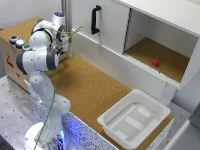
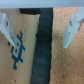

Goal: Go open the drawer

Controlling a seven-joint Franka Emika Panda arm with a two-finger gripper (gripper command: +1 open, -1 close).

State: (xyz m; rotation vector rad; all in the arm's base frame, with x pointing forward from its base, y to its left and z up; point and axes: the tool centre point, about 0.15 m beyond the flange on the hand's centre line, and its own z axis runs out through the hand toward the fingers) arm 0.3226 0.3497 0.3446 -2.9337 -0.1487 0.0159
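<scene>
The white Panda arm [image 1: 37,60] stands at the exterior view's left, folded high over the cork-topped surface [image 1: 90,90]. Its end effector [image 1: 64,46] sits near the left end of the white cabinet [image 1: 150,35]. In the wrist view the end effector [image 2: 41,30] is spread wide, one pale finger [image 2: 8,30] over a wooden panel with blue markings [image 2: 17,50], the other over cork, and a black strip [image 2: 42,50] runs between them; nothing is held.

The cabinet's sliding door carries a black handle [image 1: 95,19]. Its right compartment stands open, with a small red block [image 1: 155,63] on its cork floor. I cannot tell which panel is the drawer; the long white front [image 1: 115,62] below the door is the likeliest.

A wooden box [image 1: 14,52] with coloured buttons [image 1: 19,42] stands behind the arm. An empty white plastic bin [image 1: 134,117] rests on the surface's near right corner, well apart from the end effector.
</scene>
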